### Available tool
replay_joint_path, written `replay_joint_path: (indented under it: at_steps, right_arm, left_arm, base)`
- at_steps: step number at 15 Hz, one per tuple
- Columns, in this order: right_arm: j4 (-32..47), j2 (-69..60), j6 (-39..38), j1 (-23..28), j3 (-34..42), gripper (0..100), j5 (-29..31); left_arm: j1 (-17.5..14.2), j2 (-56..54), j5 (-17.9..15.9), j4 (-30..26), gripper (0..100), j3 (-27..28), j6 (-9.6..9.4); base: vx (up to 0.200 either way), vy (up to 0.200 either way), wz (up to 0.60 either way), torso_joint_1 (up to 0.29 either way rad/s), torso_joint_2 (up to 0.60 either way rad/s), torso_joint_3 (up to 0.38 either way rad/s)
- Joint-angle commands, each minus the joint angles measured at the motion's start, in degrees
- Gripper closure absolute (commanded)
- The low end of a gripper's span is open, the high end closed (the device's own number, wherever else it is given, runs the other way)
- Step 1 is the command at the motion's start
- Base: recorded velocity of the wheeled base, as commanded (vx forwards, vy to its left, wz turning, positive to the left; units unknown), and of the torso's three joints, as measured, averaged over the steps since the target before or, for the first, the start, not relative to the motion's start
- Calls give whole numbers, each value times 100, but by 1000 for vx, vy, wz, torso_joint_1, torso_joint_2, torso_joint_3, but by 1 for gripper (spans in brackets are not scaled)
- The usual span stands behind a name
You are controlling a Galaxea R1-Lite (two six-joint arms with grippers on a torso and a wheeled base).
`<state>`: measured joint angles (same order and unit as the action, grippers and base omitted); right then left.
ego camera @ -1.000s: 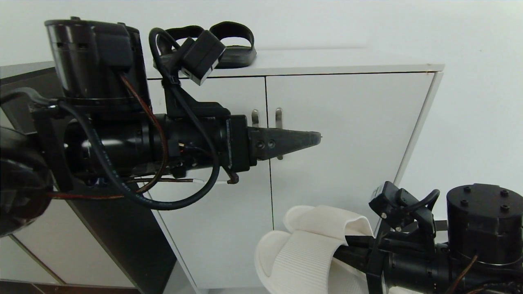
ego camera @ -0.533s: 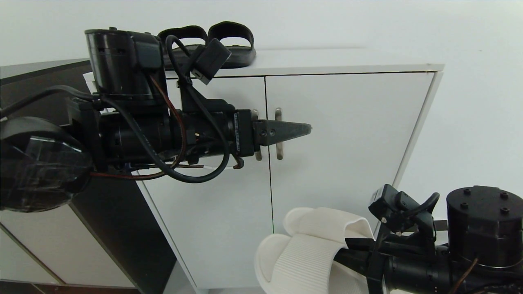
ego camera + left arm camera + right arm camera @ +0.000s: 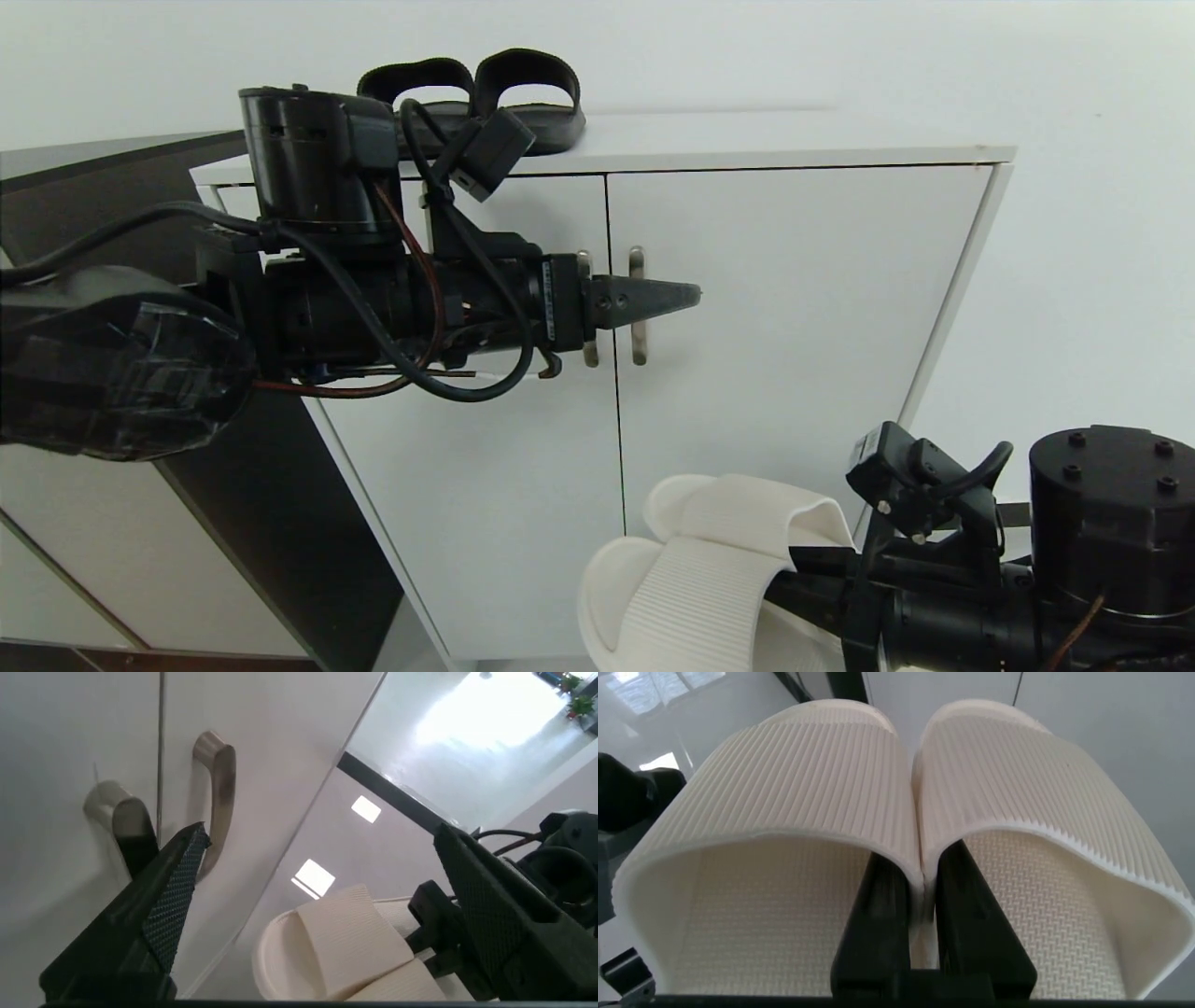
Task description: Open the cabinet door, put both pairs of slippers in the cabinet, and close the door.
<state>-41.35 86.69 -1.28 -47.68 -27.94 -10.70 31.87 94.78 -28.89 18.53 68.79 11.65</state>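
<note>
The white cabinet (image 3: 794, 280) has both doors shut, with two metal handles (image 3: 638, 303) at the centre seam. A pair of black slippers (image 3: 509, 103) rests on its top. My left gripper (image 3: 695, 294) is held level in front of the handles, its tips just past the right one. Its fingers stand open and empty, with the handles (image 3: 215, 784) close by the left gripper (image 3: 320, 835). Low at the right, my right gripper (image 3: 920, 905) is shut on the white slippers (image 3: 691, 560), pinching their two inner strap edges together. The white slippers (image 3: 346, 952) hang below the handles.
A dark panel (image 3: 261, 523) leans beside the cabinet's left side. A plain white wall (image 3: 1074, 280) lies past its right edge. The floor (image 3: 420, 793) under the cabinet is glossy and reflects ceiling lights.
My left arm has moved in toward the cabinet, bringing its gripper closer to the handles. The right arm with the white slippers has hardly moved.
</note>
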Motion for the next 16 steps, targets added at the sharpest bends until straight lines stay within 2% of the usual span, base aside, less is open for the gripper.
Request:
replay_joint_path:
  at_steps: [1, 14, 15, 16]
  right_arm:
    - [-5, -29, 5, -5, -1, 100, -37]
    - [4, -64, 5, -5, 26, 100, -46]
    - [39, -135, 5, -22, 34, 100, -46]
    - [48, -178, 5, -84, 69, 100, -125]
  left_arm:
    - [-5, 155, 94, 2, 0, 117, 4]
    - [-49, 559, 191, 160, 0, 258, 4]
    - [-49, 559, 191, 186, 100, 249, 4]
    - [-49, 550, 191, 186, 100, 240, 4]
  base:
    - [0, 0, 0, 0, 0, 0]
    - [0, 0, 0, 0, 0, 0]
    - [0, 0, 0, 0, 0, 0]
    - [0, 0, 0, 0, 0, 0]
